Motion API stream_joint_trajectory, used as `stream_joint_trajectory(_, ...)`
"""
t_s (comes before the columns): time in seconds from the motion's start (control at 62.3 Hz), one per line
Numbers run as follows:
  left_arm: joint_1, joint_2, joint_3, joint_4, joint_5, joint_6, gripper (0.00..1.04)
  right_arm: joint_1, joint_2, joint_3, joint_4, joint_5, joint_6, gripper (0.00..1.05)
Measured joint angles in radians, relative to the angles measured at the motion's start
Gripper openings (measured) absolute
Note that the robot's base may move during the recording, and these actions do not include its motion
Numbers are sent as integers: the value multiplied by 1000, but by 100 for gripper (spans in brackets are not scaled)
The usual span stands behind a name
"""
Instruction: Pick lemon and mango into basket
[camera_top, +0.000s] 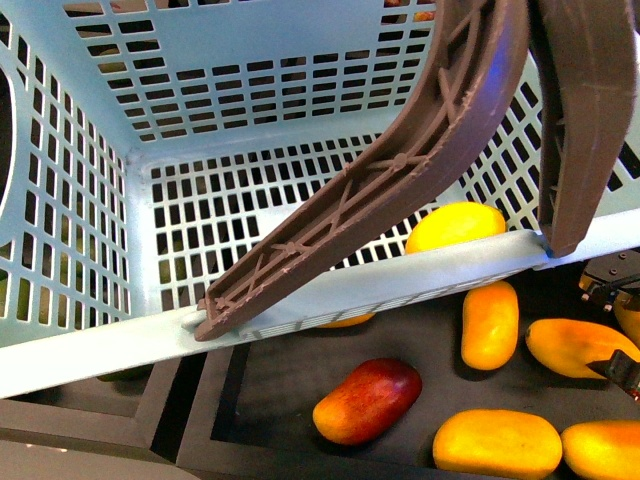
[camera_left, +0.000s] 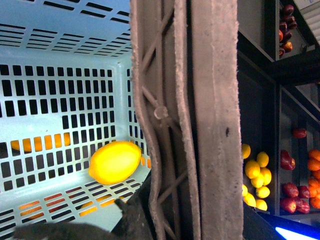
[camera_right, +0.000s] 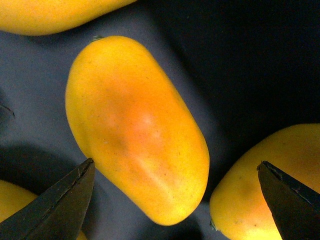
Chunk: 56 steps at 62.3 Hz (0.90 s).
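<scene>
Right jaws are spread wide, mango (camera_right: 137, 130) framed just below and between them, long axis slanted across the gap. The lemon (camera_left: 115, 161) is already parked in the basket (camera_top: 100, 352); left jaws can't be judged.

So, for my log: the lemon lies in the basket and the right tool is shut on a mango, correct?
No: the right wrist view shows the right tool open, not shut, its tips wide apart over the mango. The lemon does lie in the basket.
</scene>
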Motion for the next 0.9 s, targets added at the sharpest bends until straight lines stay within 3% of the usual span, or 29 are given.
stream_joint_trajectory(0.449,0,0,0,0,3,0,15,49,111,85,11,13,120,96)
stream_joint_trajectory(0.69,0,0,0,0,0,0,15,32,106,63,24,-7,203,66)
stream_joint_trajectory(0.899,0,0,0,0,2,-1,15,-40,15,-9,64,-59,299,62)
